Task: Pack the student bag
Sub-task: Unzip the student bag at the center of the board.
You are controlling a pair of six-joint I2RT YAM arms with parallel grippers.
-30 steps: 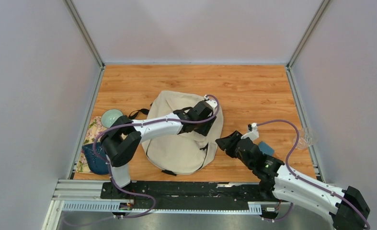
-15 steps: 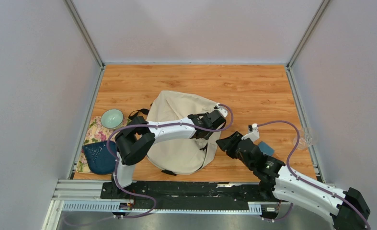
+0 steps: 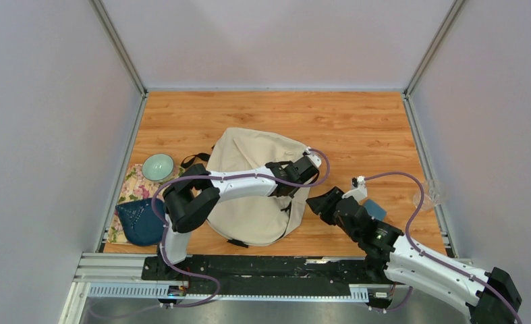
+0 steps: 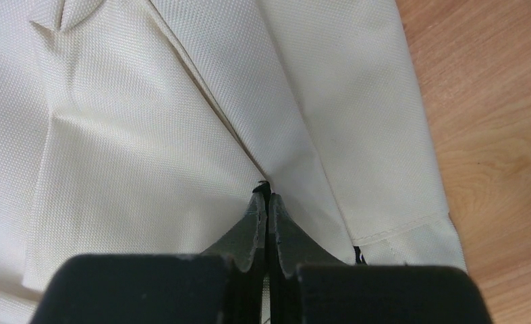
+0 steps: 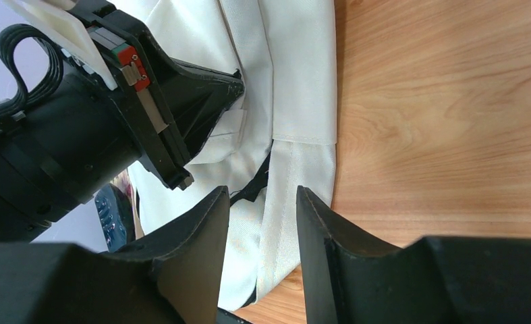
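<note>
Top external: fixed high above and behind the arm bases, looking down and forward over the whole wooden table (image 3: 357, 121), with the student bag (image 3: 249, 152) mid-frame and far off.
Left wrist: very close over the bag's right edge, looking down past the left gripper (image 4: 268, 197); cream fabric fills most of the frame.
Right wrist: low, just right of the bag, looking left between the fingers of the right gripper (image 5: 262, 196).
Shared: all three views show the bag's right edge; the right wrist view also shows the left gripper.
</note>
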